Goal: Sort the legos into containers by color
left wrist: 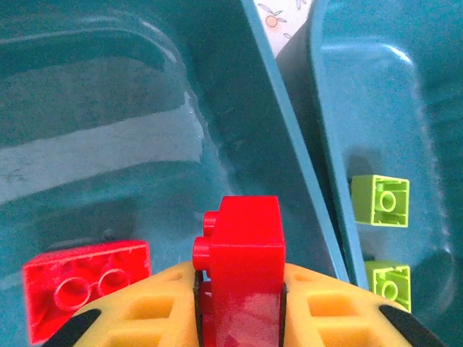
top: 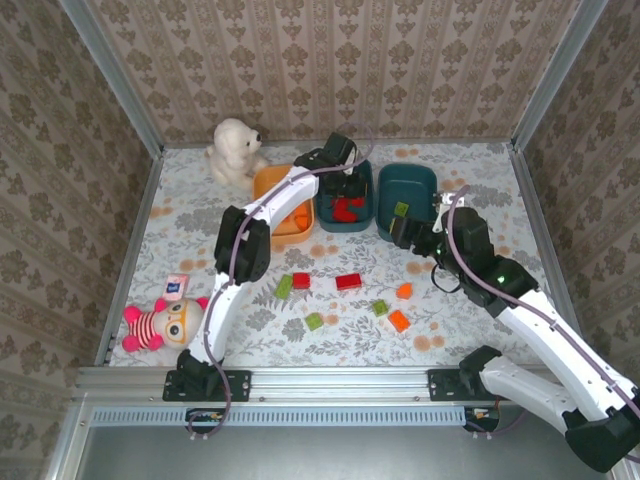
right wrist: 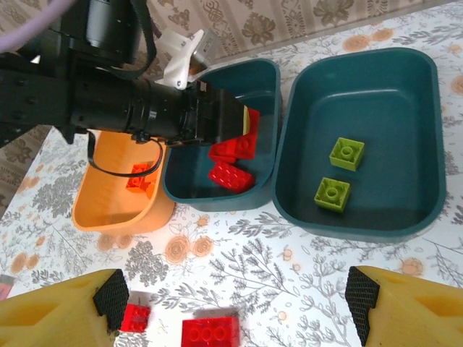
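Reaching over the middle teal tub, left end effector clamped on red brick.

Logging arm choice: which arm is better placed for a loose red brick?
Right: the right gripper is open near loose red bricks; the left gripper is shut on a red brick.

Overhead view, two close wrist views — teal tubs shared

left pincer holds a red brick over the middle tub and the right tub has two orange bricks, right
No: the two plastic bricks in the right dark teal tub are light green, not orange, per the right wrist view. The left pincer holds a red plastic brick over the middle teal tub.
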{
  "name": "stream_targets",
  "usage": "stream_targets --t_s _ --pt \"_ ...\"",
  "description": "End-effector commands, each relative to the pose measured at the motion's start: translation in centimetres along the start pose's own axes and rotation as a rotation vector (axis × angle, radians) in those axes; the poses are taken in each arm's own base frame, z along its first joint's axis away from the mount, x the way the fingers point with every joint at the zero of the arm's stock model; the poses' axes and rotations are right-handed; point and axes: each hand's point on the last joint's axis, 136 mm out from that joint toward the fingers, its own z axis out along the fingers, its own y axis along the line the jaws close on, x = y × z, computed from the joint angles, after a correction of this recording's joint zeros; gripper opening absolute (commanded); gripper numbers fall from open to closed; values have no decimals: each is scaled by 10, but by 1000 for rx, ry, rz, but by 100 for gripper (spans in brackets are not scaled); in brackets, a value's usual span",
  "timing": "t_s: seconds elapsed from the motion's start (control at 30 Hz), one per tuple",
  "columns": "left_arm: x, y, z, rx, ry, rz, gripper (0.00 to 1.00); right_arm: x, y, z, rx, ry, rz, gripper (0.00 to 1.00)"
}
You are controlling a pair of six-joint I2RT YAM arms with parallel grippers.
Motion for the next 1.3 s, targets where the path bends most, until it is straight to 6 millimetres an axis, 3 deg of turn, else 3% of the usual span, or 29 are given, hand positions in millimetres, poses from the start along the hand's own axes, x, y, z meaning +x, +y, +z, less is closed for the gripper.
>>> stream_targets --t_s 0.0,0.17,0.33,0.43,0.6,0.77,0.9,1.07,1.27 --pt "-7 -12 6 56 -7 -34 29 11 -15 -6 44 22 17 82" --pt "8 -3 17 26 47 -56 35 16 -18 -7 47 38 18 83" --pt "1 -6 3 30 35 -58 51 22 -15 -2 39 82 -27 83" --pt "-14 -14 -18 45 -9 -62 56 25 -13 0 28 106 -65 82" --pt "-42 -32 -69 68 -109 -69 58 41 -13 4 36 192 -153 81" --pt "-50 -32 -129 74 -189 -111 60 82 1 15 2 391 -295 80" --pt "-21 -16 -163 61 -193 -146 61 128 4 20 20 616 -386 81" --pt "51 6 -196 30 -148 -159 62 177 -4 24 96 843 -394 80" --pt "134 22 -231 35 -125 -183 63 211 -7 39 121 974 -353 82"
